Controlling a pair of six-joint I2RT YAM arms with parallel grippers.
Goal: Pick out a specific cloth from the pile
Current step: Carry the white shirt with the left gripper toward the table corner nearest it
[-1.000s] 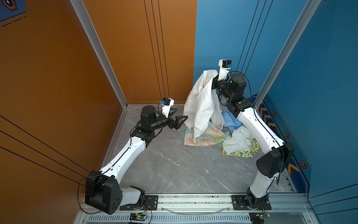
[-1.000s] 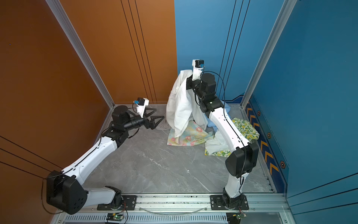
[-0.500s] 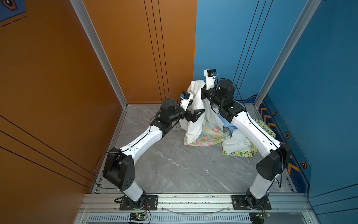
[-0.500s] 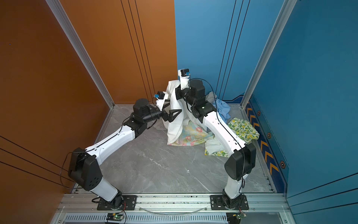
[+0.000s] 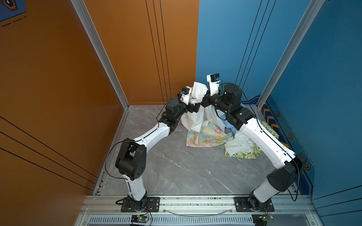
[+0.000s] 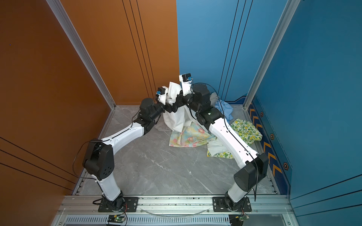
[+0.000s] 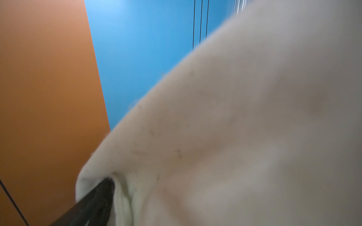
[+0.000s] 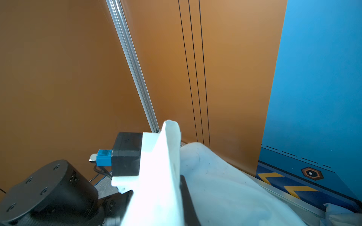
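Shirt (image 5: 193, 120) hangs pinched in right hand (image 5: 202, 102) — left hand (image 5: 195, 108) wide, touching it.

- Bare grey floor (image 5: 176, 172): open from centre to 6 o'clock, between the two arm bases.
- the cloth (image 5: 193, 119): hanging at 12 o'clock, closing off the far corner.
- the pile (image 5: 207, 135): spread from 1 to 3 o'clock, partly under the right arm (image 5: 262, 139).
- Left arm (image 5: 154, 133): arched across 8 to 11 o'clock.
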